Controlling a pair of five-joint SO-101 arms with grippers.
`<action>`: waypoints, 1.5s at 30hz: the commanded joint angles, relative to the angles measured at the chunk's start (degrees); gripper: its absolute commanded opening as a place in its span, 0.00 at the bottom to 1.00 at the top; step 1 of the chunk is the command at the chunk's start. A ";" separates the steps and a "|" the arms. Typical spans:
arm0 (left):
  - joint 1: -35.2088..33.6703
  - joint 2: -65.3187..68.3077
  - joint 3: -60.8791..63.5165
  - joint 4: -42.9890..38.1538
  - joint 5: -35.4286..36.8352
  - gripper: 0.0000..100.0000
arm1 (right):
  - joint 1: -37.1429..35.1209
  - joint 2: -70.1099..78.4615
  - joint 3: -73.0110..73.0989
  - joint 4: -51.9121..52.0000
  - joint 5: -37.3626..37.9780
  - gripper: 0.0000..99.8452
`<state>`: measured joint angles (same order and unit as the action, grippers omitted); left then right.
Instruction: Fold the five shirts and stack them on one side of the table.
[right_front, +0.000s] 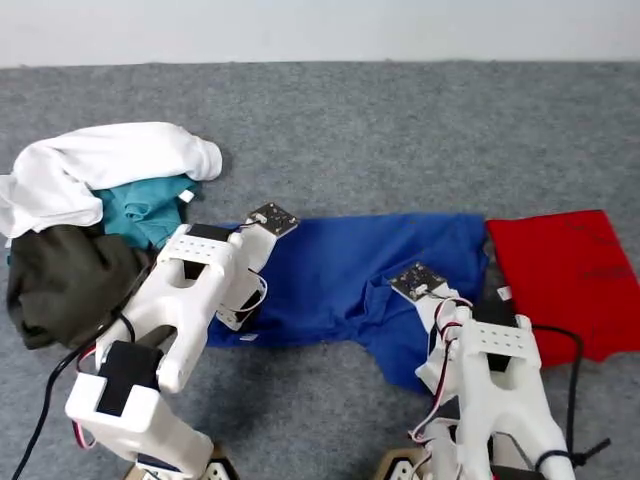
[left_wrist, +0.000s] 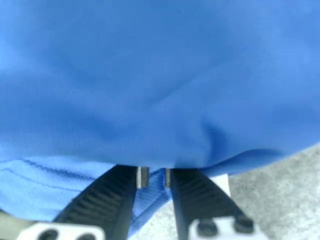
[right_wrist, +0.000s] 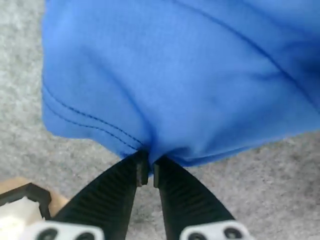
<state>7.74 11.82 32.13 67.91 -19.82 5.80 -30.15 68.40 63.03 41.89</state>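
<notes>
A blue shirt lies spread across the middle of the grey table. My left gripper is shut on the blue shirt at its near left edge. The right gripper is shut on a hemmed edge of the blue shirt at its near right part. In the high view the left arm stands over the shirt's left end and the right arm over its right front. A folded red shirt lies flat at the right.
A pile at the left holds a white shirt, a teal shirt and a dark olive shirt. Grey carpet-like surface stretches behind the blue shirt. Cables trail near the left arm's base.
</notes>
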 joint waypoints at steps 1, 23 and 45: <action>0.44 0.88 0.31 -3.25 0.26 0.07 | 0.40 -0.84 -2.55 2.68 -0.97 0.01; 0.44 0.88 0.31 -3.25 0.26 0.07 | -0.04 12.44 -26.64 -1.54 -8.00 0.01; 0.44 0.88 0.31 -3.25 0.26 0.07 | -1.45 25.36 -50.02 9.36 -7.91 0.01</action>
<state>7.74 11.82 32.13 67.91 -19.82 5.36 -4.66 22.59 68.40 34.51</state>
